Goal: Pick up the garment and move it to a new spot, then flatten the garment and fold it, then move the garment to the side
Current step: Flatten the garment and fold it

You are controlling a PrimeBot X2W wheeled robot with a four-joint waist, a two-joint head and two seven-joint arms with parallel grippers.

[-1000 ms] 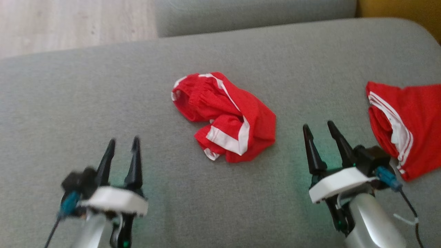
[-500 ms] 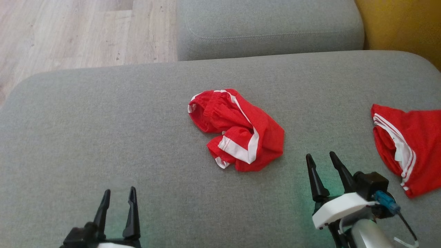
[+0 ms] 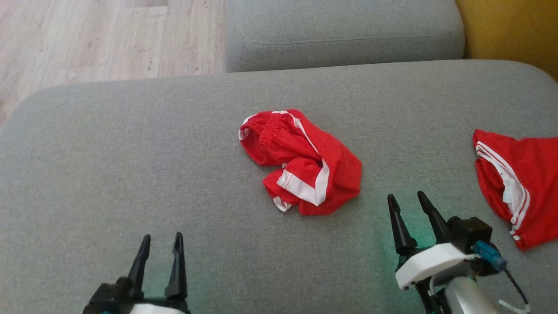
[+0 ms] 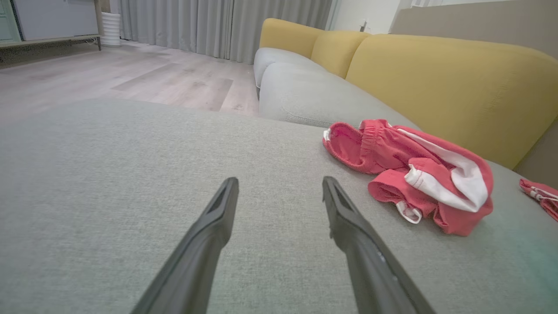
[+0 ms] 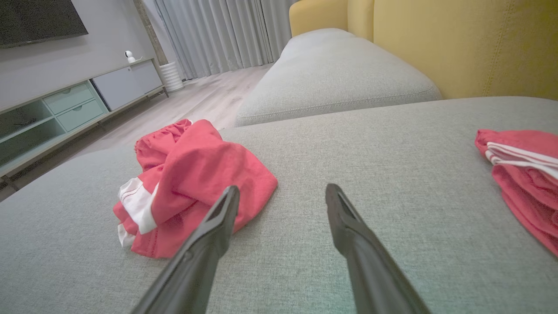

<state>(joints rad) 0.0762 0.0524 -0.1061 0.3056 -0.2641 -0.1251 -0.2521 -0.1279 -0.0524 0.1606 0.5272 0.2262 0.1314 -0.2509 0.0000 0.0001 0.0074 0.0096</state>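
Left end effector (image 3: 161, 237) and right end effector (image 3: 406, 195) hang spread and empty, short of garment (image 3: 305, 161) (only view shifted, crumple unchanged), so pickup unstarted.

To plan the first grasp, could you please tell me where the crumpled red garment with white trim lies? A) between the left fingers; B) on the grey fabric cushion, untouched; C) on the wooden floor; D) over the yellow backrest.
B: the crumpled red garment lies on the grey fabric cushion, beyond the left gripper and right gripper.
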